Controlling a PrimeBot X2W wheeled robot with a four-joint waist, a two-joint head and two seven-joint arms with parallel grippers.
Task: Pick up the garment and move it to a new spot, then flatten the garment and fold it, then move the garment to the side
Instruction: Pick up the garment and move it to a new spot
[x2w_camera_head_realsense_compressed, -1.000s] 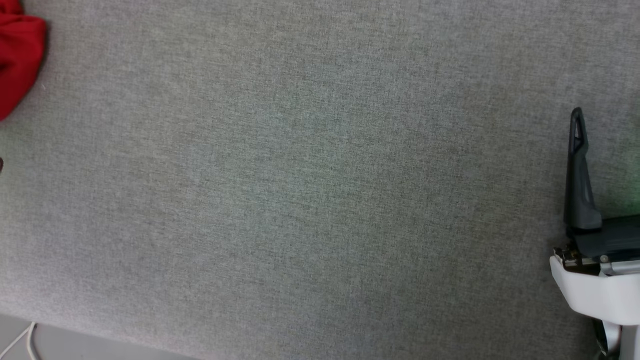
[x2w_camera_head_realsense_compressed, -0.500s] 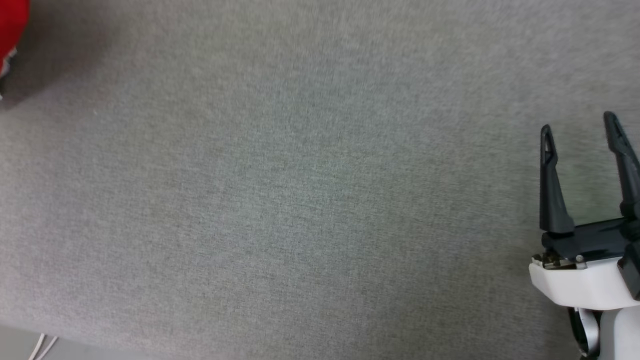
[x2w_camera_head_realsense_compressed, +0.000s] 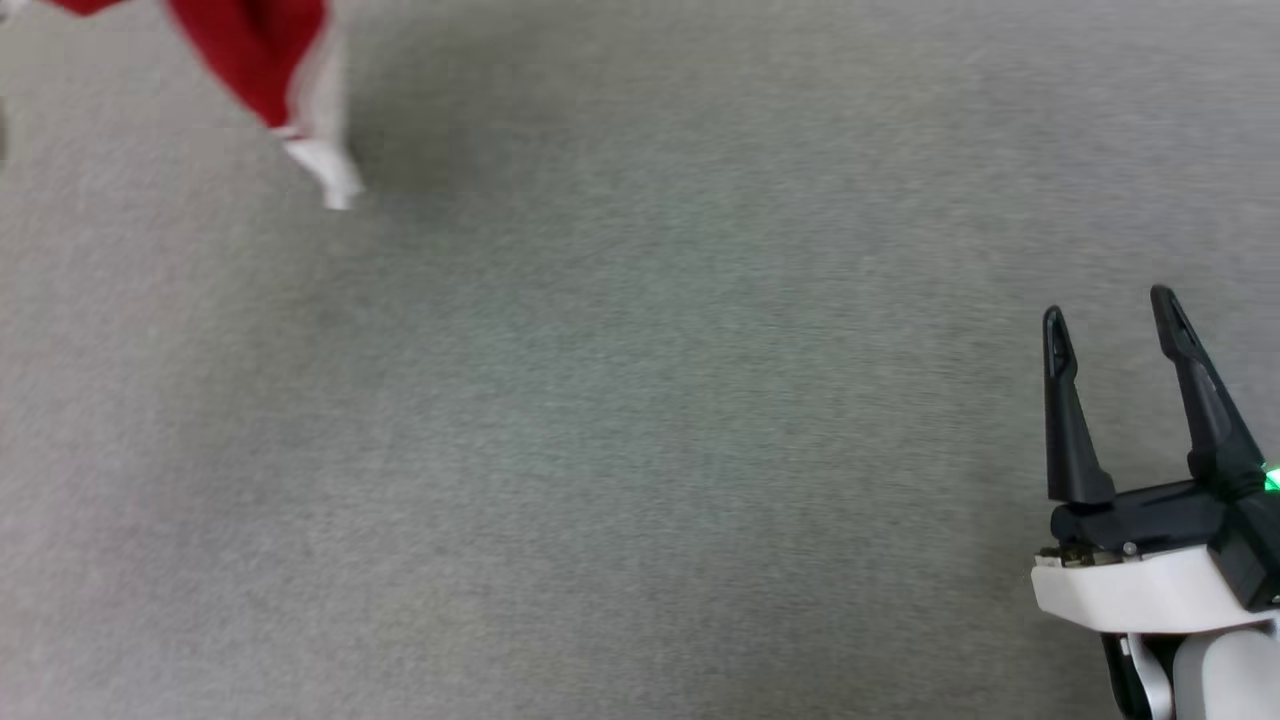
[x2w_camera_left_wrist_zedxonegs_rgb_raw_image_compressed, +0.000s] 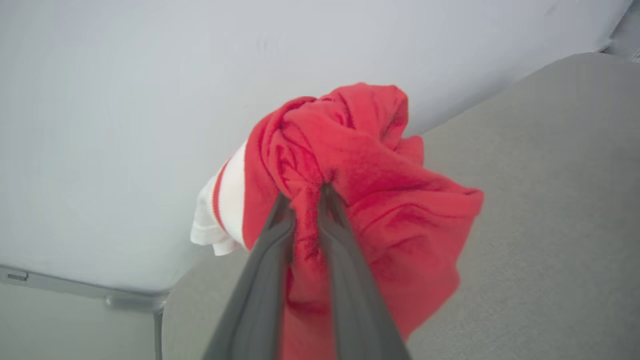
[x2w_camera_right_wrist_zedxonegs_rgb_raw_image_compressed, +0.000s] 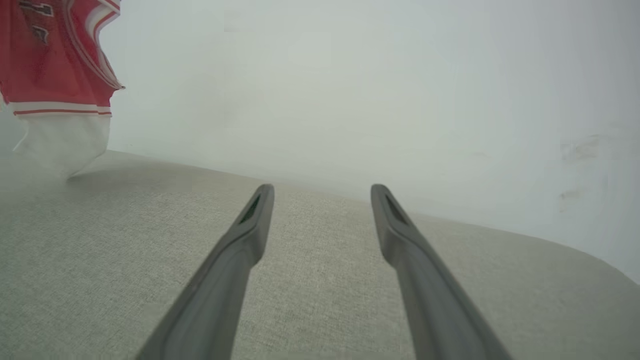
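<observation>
Left tool (x2w_camera_left_wrist_zedxonegs_rgb_raw_image_compressed: 306, 192) clamped on the garment (x2w_camera_left_wrist_zedxonegs_rgb_raw_image_compressed: 380, 165), fingers nearly together; right tool (x2w_camera_head_realsense_compressed: 1109, 305) spread wide, perhaps tilted slightly.

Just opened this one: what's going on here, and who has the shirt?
The left gripper is shut on a bunch of the red garment and holds it up over the grey fabric-covered surface. The shirt hangs crumpled, its white sleeve dangling down to the surface or just above it. The right gripper is open, holds nothing, and sits apart at the lower right of the head view. Flattening and folding are not yet done.
</observation>
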